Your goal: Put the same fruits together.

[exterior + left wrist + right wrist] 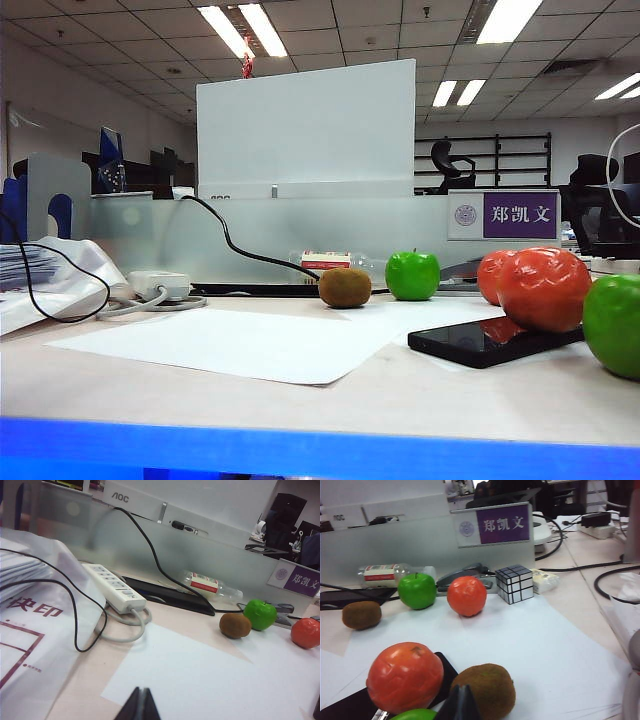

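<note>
Left gripper (pixel 139 705) clenched, empty, near left. Right gripper (pixel 460 703) clenched, empty, over near kiwi (pixel 487 690). Round fruits may roll; near orange fruit (pixel 405 677) sits on phone (pixel 490 342), could slip.

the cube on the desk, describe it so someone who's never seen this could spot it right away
Find the purple name sign on the frosted partition at the back of the desk. Just below it stands the cube, beside the far orange-red fruit. It is the only boxy thing there: mirror-silver faces split by black grid lines.

kiwi (pixel 345 287) left of apple (pixel 413 275)
</note>
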Controlling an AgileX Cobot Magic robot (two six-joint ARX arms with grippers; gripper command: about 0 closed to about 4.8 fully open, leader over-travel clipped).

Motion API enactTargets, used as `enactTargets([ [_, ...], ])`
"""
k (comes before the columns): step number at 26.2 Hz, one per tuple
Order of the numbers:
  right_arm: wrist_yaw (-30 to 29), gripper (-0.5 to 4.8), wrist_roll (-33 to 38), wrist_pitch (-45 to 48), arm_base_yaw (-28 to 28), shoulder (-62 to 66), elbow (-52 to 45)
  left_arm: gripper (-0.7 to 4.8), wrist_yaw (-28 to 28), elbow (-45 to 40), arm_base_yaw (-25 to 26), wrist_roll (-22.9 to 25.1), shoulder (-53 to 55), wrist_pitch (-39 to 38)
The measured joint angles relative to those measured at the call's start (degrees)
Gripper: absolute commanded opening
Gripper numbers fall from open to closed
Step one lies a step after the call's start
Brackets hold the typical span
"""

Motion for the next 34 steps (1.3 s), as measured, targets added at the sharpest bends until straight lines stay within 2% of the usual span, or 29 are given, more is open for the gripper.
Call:
enactTargets([
  [5,-0.13,0.00,0.00,0.02,0.09,0.00,0.00,-0.04,-0.04,0.00,0.00,0.57,0.00,-0.02],
  [8,-0.11,0.00,0.00,0.02,0.09,0.00,0.00,-0.04,-3.23,0.00,0.00,3.87,0.00,-2.64],
  [15,-0.26,0.00,0.00,0.00,0.09,0.00,0.00,-0.03,-4.92,0.00,0.00,4.44,0.00,-6.45],
  [17,-2.21,0.00,0.11,0.02,0.11,0.00,0.00,0.26,-1.22,0.00,0.00,-0.90,0.00,-6.21],
  [19,-4.87,0.00,0.13,0.04,0.11,0.00,0.00,0.83,4.85,0.00,0.00,-2.10,0.00,-4.42],
  [20,-7.96,-0.01,0.13,0.13,0.11,0.00,0.00,0.99,10.36,0.00,0.00,-2.21,0.00,-1.73],
  [21,-9.62,0.00,0.15,0.26,0.11,0.00,0.00,1.70,12.76,0.04,0.00,-2.23,0.00,-0.31],
  [22,-13.31,0.00,0.22,1.20,0.11,0.00,0.00,1.95,15.13,0.74,-0.02,-2.56,0.02,0.46],
  [24,-16.63,0.00,0.70,3.52,0.11,0.00,0.00,2.12,16.59,2.38,-0.04,-3.06,0.59,0.98],
  [25,-17.27,0.28,1.36,4.20,0.11,0.00,0.00,2.63,17.62,3.10,-0.04,-3.78,1.07,1.66],
  [26,-18.21,0.93,2.89,5.38,0.11,0.00,0.00,2.98,19.85,4.66,-0.04,-4.92,2.34,3.54],
  [27,-18.45,3.03,3.58,6.08,0.11,0.00,0.00,3.70,20.61,5.88,-0.13,-5.11,3.41,4.81],
  [28,-18.93,3.68,4.24,6.80,0.11,0.00,0.00,3.98,20.85,8.31,-0.92,-4.76,5.73,6.71],
  [29,-18.99,4.02,4.48,6.88,0.11,0.00,0.00,4.43,20.90,10.14,-1.66,-3.74,7.54,7.34],
  [30,-19.17,4.04,4.72,6.99,0.11,0.00,0.00,4.75,21.11,13.18,-2.97,-1.31,11.15,8.15],
  [32,-19.37,4.65,6.27,7.91,0.11,0.00,0.00,4.79,22.12,18.36,-6.19,2.10,19.45,8.13],
  [34,-19.50,4.79,8.24,10.71,0.11,0.00,0.00,4.79,23.37,22.27,-9.42,5.53,26.21,8.11],
])
